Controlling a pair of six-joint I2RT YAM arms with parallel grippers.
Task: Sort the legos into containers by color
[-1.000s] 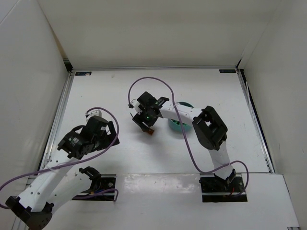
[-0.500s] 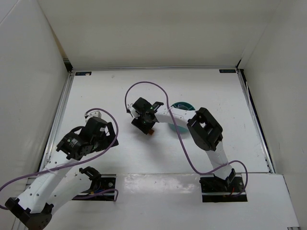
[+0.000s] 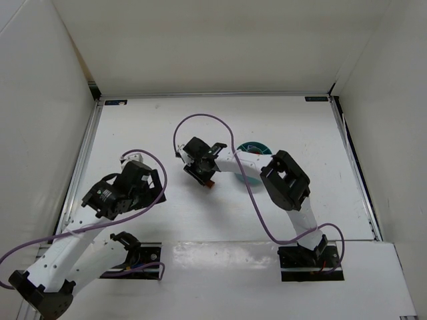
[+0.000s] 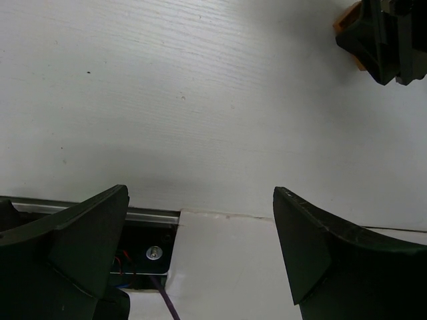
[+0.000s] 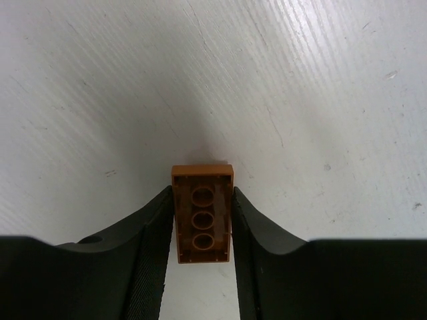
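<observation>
One orange brick pinched; one bowl half hidden

The right gripper [image 5: 202,195] has nearly closed, and both fingers press the long sides of the single orange lego [image 5: 202,217]. The lego sits near the middle of the desk [image 3: 300,127], hollow underside facing the wrist camera. The one teal bowl [image 3: 257,147] sits just beside it, partly behind the right arm. The left gripper [image 4: 200,193] gapes wide with nothing in it, toward the desk's near-left corner.

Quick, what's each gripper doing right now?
Left gripper: open, nothing between its fingers.
Right gripper: closed on the orange lego, one finger against each long side.
</observation>
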